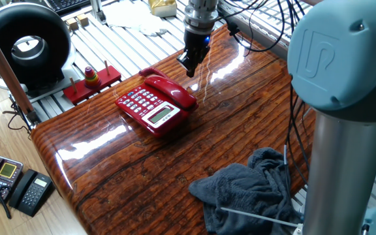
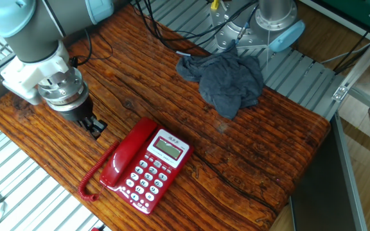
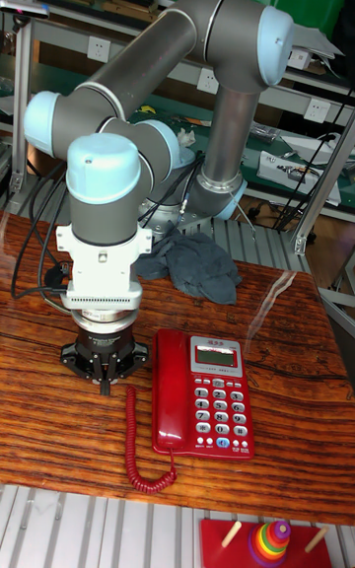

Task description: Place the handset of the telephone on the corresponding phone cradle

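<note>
The red telephone (image 1: 150,111) (image 2: 157,168) (image 3: 218,393) sits on the wooden table. Its red handset (image 1: 172,90) (image 2: 128,154) (image 3: 171,389) lies flat along the phone cradle beside the keypad, covering the cradle. The coiled red cord (image 2: 92,176) (image 3: 134,451) trails off the handset's end. My gripper (image 1: 189,68) (image 2: 96,128) (image 3: 106,387) hangs just off the handset's side, apart from it. Its fingers are together and hold nothing.
A crumpled grey cloth (image 1: 248,188) (image 2: 227,79) (image 3: 194,263) lies near the arm's base. A red ring-stacking toy (image 1: 91,78) (image 3: 272,537) stands off the table's edge. Two dark phones (image 1: 12,183) lie on the floor. A black round device (image 1: 25,40) sits at far left.
</note>
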